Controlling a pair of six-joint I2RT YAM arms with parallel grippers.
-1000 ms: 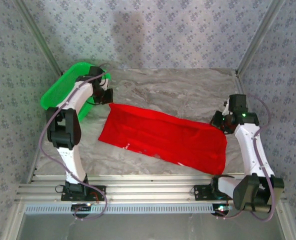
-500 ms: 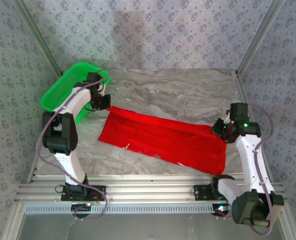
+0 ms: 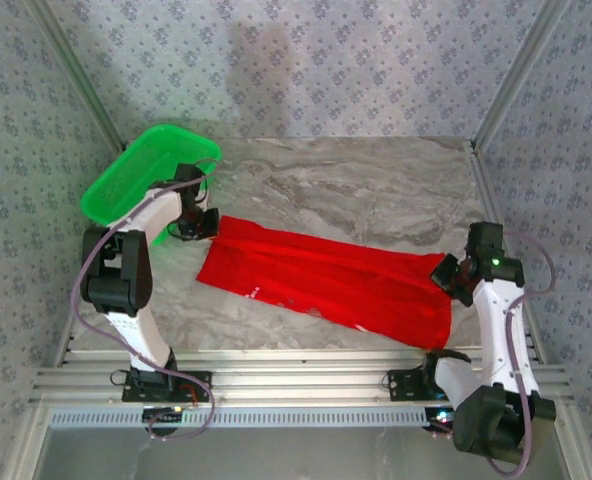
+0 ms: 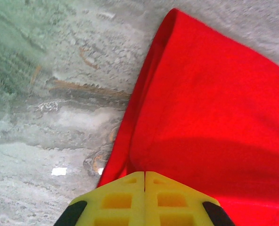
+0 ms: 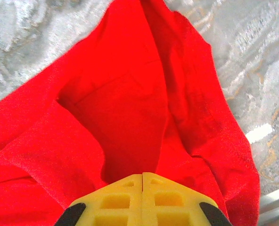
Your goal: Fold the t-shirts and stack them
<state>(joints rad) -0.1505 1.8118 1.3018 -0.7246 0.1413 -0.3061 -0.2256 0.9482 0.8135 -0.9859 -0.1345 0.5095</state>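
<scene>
Red t-shirt [image 3: 326, 275] lies spread on the marble table [image 3: 376, 180]; left gripper [image 3: 206, 226] and right gripper [image 3: 445, 273] each clamp a far corner. Carry both corners nearward level, matching speed, to fold squarely.

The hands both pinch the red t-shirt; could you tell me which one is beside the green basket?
The left hand, at the corner of the t-shirt next to the green basket; the right hand holds the opposite end.

Left tool [image 4: 144, 175] pinched closed; right tool [image 5: 142, 176] likewise
</scene>
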